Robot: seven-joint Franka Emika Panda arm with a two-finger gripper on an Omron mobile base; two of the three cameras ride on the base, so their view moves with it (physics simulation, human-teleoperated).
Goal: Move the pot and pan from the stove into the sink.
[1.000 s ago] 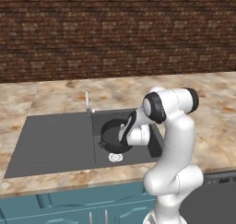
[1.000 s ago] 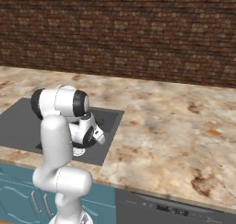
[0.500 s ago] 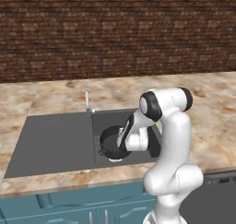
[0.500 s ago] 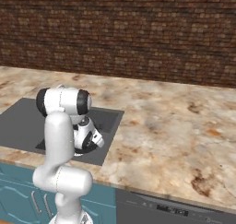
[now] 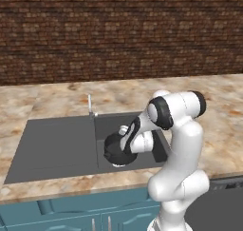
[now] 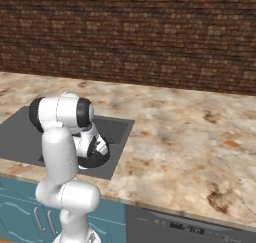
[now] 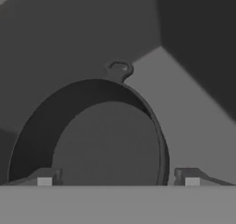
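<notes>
The dark grey pot (image 5: 113,153) sits upright in the basin of the dark sink (image 5: 57,149), toward the basin's front. In the hand view the pot (image 7: 106,140) lies right below me, one small side handle at its far rim. My gripper (image 7: 118,178) is open just above the pot's near rim. One fingertip (image 7: 44,177) stands over the pot's left wall and the other outside its right wall, and nothing is held. From the right base view the pot (image 6: 96,161) shows under the white hand. The pan and the stove are out of view.
A thin silver faucet (image 5: 90,105) rises at the sink's back edge, beside the flat drainboard on the left. Marble counter (image 6: 190,147) surrounds the sink, with a brick wall behind. A dark appliance front (image 6: 185,227) sits under the counter to the right.
The hand came down into the basin with the pot. The jaws then went from shut to wide open and let the pot go, so it now rests on the sink floor.
</notes>
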